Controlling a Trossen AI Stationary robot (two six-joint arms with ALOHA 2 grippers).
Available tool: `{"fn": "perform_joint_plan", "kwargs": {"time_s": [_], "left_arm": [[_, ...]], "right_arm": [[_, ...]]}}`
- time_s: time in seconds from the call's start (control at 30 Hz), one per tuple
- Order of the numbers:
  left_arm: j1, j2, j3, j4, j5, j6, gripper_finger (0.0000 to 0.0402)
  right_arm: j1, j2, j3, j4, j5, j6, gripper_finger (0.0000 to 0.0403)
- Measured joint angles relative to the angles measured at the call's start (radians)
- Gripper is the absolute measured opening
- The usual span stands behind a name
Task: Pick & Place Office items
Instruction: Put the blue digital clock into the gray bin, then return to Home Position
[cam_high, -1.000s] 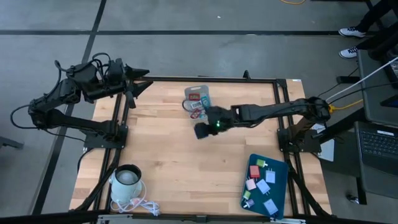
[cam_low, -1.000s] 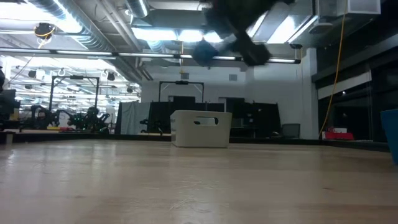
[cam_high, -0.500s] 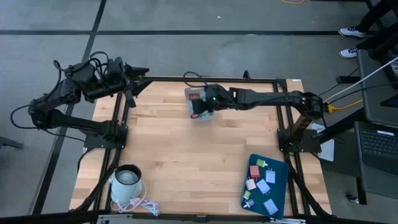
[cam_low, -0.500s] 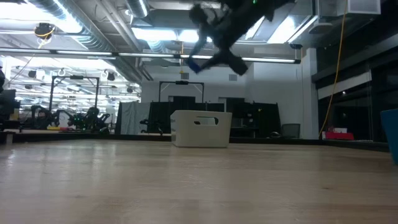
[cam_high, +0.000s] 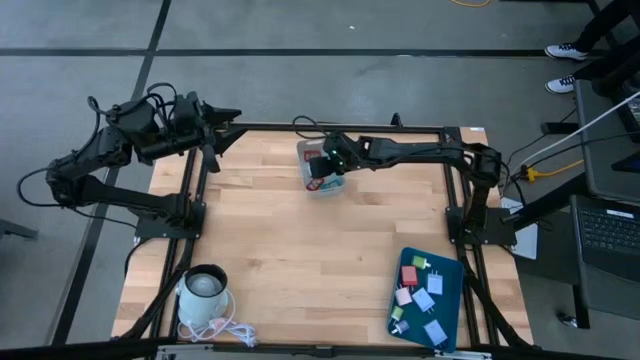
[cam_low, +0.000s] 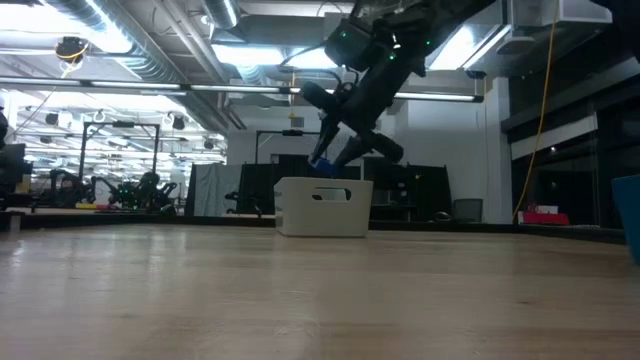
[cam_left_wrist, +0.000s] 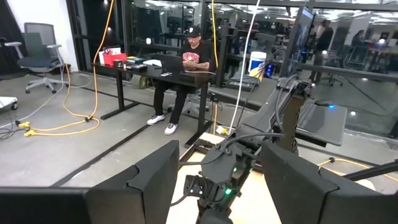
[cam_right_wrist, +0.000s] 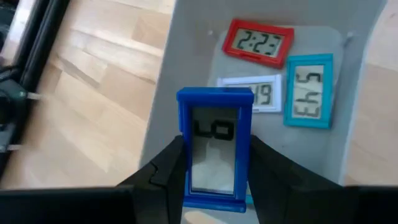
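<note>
At the near right corner of the bench (cam_high: 290, 250) lies the dark-teal tray (cam_high: 449, 297), with several small office items on it in red (cam_high: 409, 275), pink, green and light blue. At the near left corner stands a white mug (cam_high: 205, 286) with a coil of white cable beside it. Farther back, near the middle of the far edge, sits the translucent grey bin (cam_right_wrist: 261, 74), and the right hand (cam_right_wrist: 214, 177) hangs just above it, its fingers (cam_right_wrist: 166, 168) pinching a small blue digital clock (cam_right_wrist: 214, 146) by its two sides. In the bin below lie a red clock (cam_right_wrist: 259, 42), a teal clock (cam_right_wrist: 309, 90) and what seems to be a white one (cam_right_wrist: 252, 94), partly hidden behind the blue one. The left hand (cam_high: 232, 128) waits at the bench's far left corner, fingers spread and holding nothing. Beyond the bench, a person (cam_left_wrist: 189, 78) sits at a desk with a laptop.
</note>
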Motion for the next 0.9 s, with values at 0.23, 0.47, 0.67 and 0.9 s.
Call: {"fn": "perform_joint_plan", "kwargs": {"time_s": [0.23,0.47,0.67,0.9], "left_arm": [[0.000,0.005,0.000,0.001,-0.002,0.000,0.0221],[0.000,0.017,0.000,0.001,-0.002,0.000,0.0221],[0.000,0.034,0.000,0.002,-0.002,0.000,0.0221],[0.000,0.048,0.000,0.002,-0.001,-0.001,0.0221]], "right_arm": [[-0.036,0.000,-0.001,-0.014,-0.008,-0.041,0.0148],[-0.055,0.000,-0.001,-0.004,-0.030,-0.047,0.0238],[-0.061,0.000,-0.001,0.005,-0.031,-0.048,0.0259],[-0.056,0.000,-0.001,0.007,-0.056,-0.046,0.0244]]}}
